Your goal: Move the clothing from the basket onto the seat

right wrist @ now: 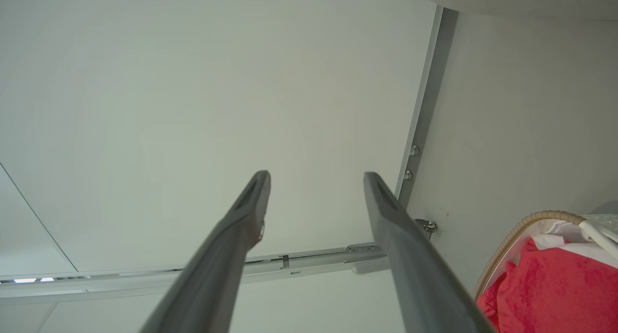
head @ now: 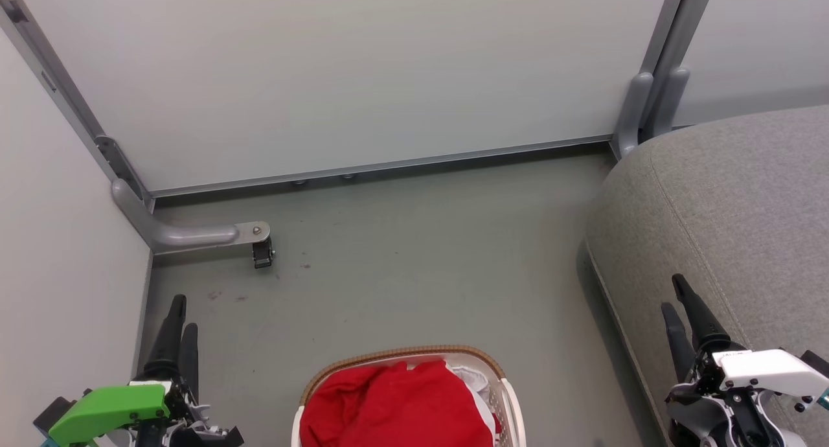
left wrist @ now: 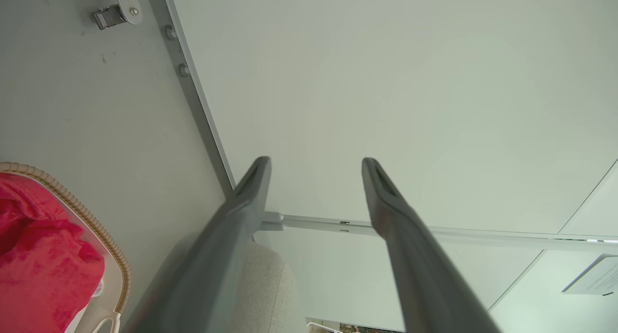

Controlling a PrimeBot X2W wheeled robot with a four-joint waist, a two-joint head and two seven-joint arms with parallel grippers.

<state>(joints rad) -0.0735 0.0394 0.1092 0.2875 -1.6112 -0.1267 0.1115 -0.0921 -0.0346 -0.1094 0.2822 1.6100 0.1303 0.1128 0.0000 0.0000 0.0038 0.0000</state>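
Red first: found the clothing point(head: 395, 401) heaped in the basket point(head: 405, 352), low between the left gripper point(head: 183, 314) and right gripper point(head: 672, 293); held both spread wide and empty. Risked hooking the white cloth point(head: 476, 377) too (tucked alongside), or dragging the basket up.

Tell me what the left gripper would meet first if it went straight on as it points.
Probably the white wall panel: the left gripper, open, aims at it with nothing between, though depth is unclear.
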